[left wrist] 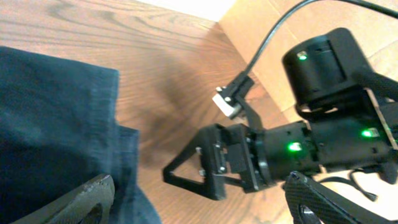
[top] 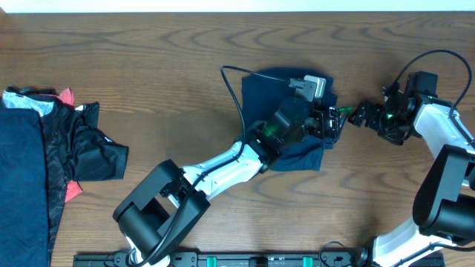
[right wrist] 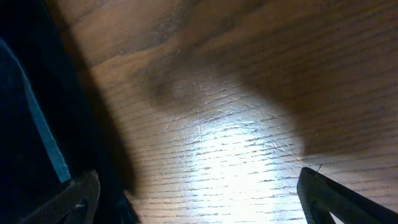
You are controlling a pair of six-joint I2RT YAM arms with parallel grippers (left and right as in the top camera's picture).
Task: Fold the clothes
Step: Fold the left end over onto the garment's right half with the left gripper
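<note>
A folded dark navy garment [top: 276, 87] lies on the wooden table at centre back. My left gripper [top: 335, 124] hangs over its right edge, jaws open and empty; in the left wrist view the navy cloth [left wrist: 56, 124] fills the left side below the open fingers [left wrist: 199, 208]. My right gripper [top: 359, 114] is just right of the garment, facing the left one, open and empty. It shows in the left wrist view [left wrist: 214, 163]. The right wrist view shows its open fingers [right wrist: 199, 202] over bare wood with dark cloth [right wrist: 31, 118] at the left.
A pile of clothes lies at the far left: a black garment [top: 93, 148] with red trim and a dark navy piece [top: 22, 178]. A black cable [top: 234, 93] loops over the left arm. Bare wood lies between the pile and the folded garment.
</note>
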